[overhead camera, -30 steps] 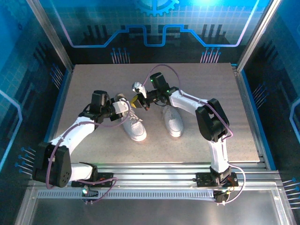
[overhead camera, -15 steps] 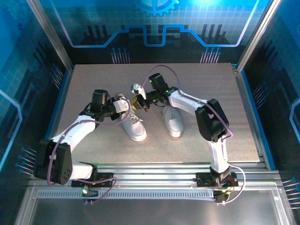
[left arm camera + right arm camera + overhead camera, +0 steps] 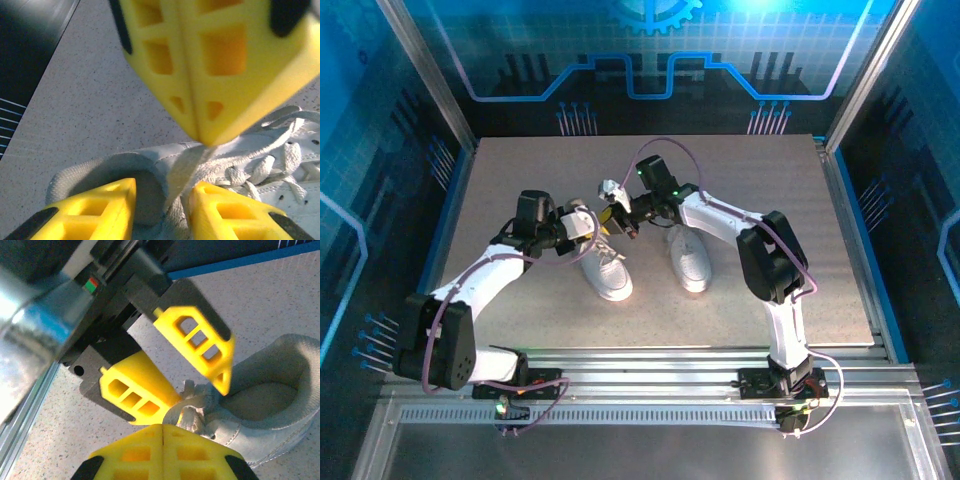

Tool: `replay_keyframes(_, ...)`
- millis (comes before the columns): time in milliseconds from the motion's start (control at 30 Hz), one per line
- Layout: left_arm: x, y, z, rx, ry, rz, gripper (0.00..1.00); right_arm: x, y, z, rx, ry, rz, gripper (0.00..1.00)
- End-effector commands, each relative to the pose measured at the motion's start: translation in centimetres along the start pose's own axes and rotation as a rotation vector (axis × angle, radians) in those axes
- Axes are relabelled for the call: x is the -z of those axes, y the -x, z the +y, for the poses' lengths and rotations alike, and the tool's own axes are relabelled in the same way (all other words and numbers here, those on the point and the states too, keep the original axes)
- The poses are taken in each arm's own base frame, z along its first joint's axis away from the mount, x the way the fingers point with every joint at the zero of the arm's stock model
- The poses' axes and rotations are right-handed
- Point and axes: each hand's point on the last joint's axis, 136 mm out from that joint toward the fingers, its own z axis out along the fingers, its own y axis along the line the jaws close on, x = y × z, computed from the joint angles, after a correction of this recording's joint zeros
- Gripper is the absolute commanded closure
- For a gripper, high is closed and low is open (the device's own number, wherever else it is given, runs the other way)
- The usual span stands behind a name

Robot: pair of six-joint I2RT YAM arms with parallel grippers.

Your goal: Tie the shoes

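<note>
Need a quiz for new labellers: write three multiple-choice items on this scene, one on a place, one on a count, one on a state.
1. The left fingers and right fingers meet over: A the left shoe B a far corner C the near rail.
2. Shoes on the table: A one B two C three.
3. The left fingers are: A apart, lace between B shut C gripping a heel.
1 A, the top view shows both above its opening; 2 B, a second shoe lies beside it; 3 A, both wrist views show the gap.
</note>
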Motion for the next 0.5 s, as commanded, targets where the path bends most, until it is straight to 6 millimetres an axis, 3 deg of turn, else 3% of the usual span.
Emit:
replay_keyframes(0, 0.1, 1.3, 0.7, -0.005, -0.016, -0.049, 0.67, -0.5, 0.5, 1.1, 0.036, 0.045, 0.004, 1.00)
replay_keyframes(233, 0.0, 1.4, 0.0, -0.009, -0.062, -0.059, 0.68, -0.9, 0.4, 1.7, 0.062, 0.072, 0.020, 1.00)
replay_keyframes(467, -0.1, 1.4, -0.4, -0.007, -0.088, -0.061, 0.87, -1.2, 0.4, 2.0, 0.071, 0.090, 0.023, 1.00)
